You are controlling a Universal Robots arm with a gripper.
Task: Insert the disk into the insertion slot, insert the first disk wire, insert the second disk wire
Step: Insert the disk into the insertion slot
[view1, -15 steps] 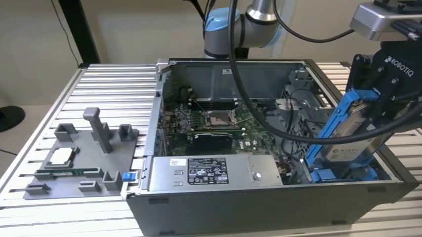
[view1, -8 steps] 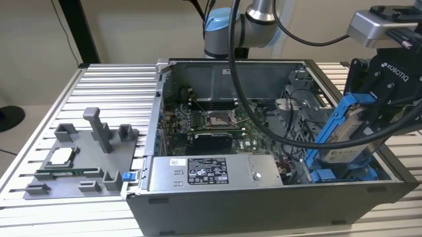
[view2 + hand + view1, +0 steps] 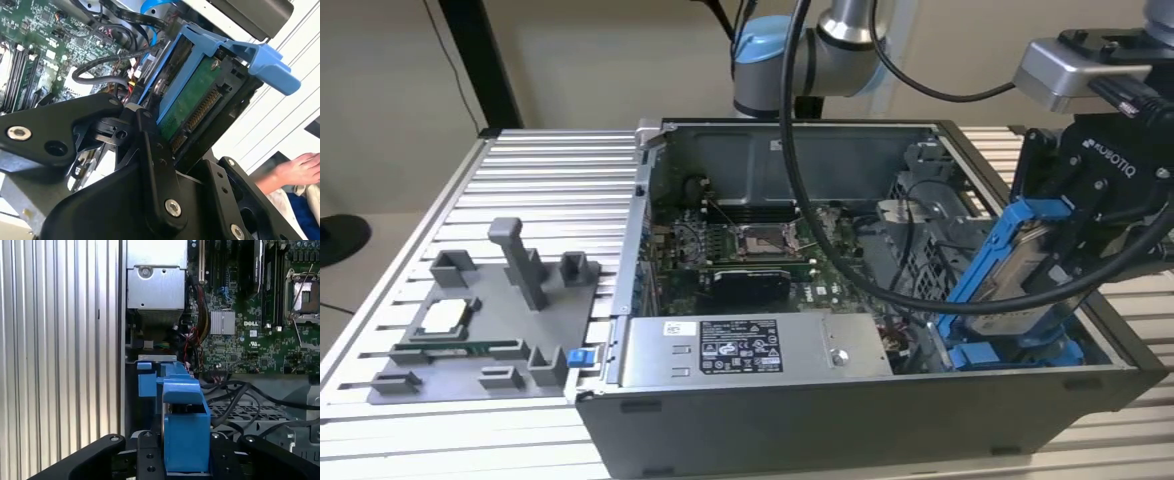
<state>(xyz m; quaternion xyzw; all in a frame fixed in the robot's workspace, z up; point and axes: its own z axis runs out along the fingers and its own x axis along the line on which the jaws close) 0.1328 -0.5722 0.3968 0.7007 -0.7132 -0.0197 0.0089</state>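
Note:
My gripper [image 3: 1070,238] is shut on the disk [image 3: 1017,268], a silver drive in a bright blue carrier. I hold it tilted, its lower end down at the insertion slot [image 3: 1014,352], the blue-railed bay in the open case's front corner at the exterior view's right. In the second wrist view the disk's green circuit board [image 3: 192,107] and connector edge sit between my black fingers [image 3: 150,142]. The first wrist view has the blue carrier [image 3: 185,425] above the slot's blue rail [image 3: 149,385]. Loose black cables [image 3: 235,395] lie beside the bay; I cannot tell which are the disk wires.
The open computer case [image 3: 854,410] holds a motherboard [image 3: 747,250], a grey power-supply box [image 3: 747,350] and a perforated cage [image 3: 947,235]. A grey fixture tray [image 3: 480,320] with small parts lies on the slotted table. A person's hand [image 3: 295,170] rests close by.

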